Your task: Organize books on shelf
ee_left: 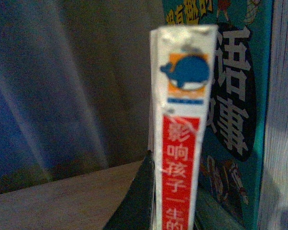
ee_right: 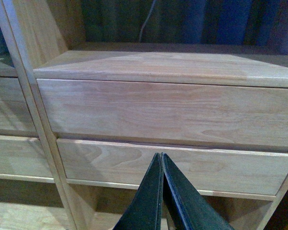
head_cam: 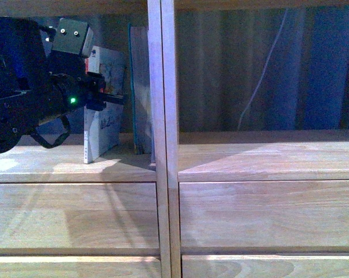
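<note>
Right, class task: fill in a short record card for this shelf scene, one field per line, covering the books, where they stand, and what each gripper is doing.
Shelf: light wood shelf, two columns, drawer fronts below
White book: left compartment, upright, red-and-white spine toward the camera
Teal-edged book: upright against the centre divider
Left gripper: shut on the white book
Right gripper: shut, empty, facing the drawer fronts
Right compartment: no books seen

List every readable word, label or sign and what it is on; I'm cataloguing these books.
"影响孩子一生的": red band of the white book's spine, left wrist view; it runs out of frame.
Blue whale logo, no readable words: top of that spine.
"语" and "事": large white characters on the teal book's cover; the yellow line above is too blurred.
Front view: print on the white book's cover is too small to read.
Shelf: no text.
</note>
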Controlling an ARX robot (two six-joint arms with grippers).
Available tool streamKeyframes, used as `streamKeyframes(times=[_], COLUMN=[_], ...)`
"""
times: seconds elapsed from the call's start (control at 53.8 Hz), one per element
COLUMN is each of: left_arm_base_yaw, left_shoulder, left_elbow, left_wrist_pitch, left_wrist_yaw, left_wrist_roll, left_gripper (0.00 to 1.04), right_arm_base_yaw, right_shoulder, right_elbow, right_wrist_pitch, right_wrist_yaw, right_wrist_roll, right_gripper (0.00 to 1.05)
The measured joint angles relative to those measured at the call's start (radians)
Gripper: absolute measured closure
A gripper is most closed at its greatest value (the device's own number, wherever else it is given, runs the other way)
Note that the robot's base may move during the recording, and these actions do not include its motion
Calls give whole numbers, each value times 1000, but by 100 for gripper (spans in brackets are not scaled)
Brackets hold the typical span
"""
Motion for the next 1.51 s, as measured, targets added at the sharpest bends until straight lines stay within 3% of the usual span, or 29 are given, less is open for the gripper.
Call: streamKeyframes(times=[0.297, 0.39, 0.91, 1.226, 1.505], left_arm_base_yaw=[-18, -19, -19, -24, -24], left_shoulder=[33, 38, 34, -56, -296], left_elbow=[56, 61, 45, -110, -349], left_wrist_pitch=[-38, -47, -94, -136, -102], left_wrist_yaw=[-20, -25, -19, 37, 68], left_wrist_roll=[16, 19, -8, -85, -119], left_gripper=[98, 77, 6, 7, 7], right_arm_base_yaw=[0, 0, 0, 0, 0], right_shoulder=[0, 0, 0, 0, 0], right_elbow=[0, 0, 0, 0, 0], right_wrist_pitch=[0, 0, 0, 0, 0], right_wrist_yaw=[0, 0, 0, 0, 0], right_wrist_roll=[0, 0, 0, 0, 0], right_gripper=[102, 102, 102, 102, 102])
